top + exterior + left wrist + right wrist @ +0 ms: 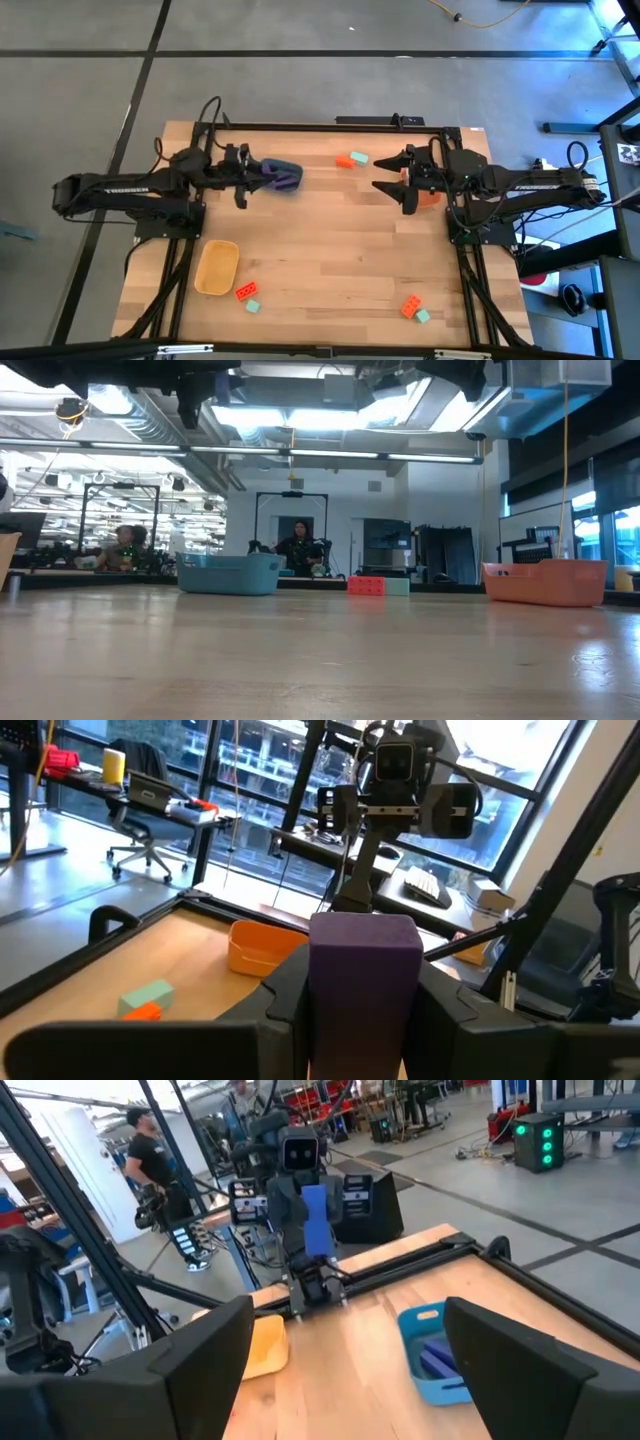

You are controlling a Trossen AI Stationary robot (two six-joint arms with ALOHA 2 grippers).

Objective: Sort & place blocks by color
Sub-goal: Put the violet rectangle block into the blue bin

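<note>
My left jaws (pixel 360 1010) squeeze a purple block (pixel 362 970) tight and hold it up by the blue tub (pixel 284 176). More purple blocks (pixel 436 1359) lie inside that tub. My right jaws (pixel 365 1350) are wide open and hold nothing, up above the orange tub (pixel 430 196). On the counter (pixel 330 250), one red and green pair (pixel 247 294) lies near the yellow tub (pixel 216 267). Another pair (pixel 414 309) sits at the near right. A third pair (pixel 352 159) sits at the far edge.

White "TROSSEN" lettering runs along both arms; nothing else legible.
</note>
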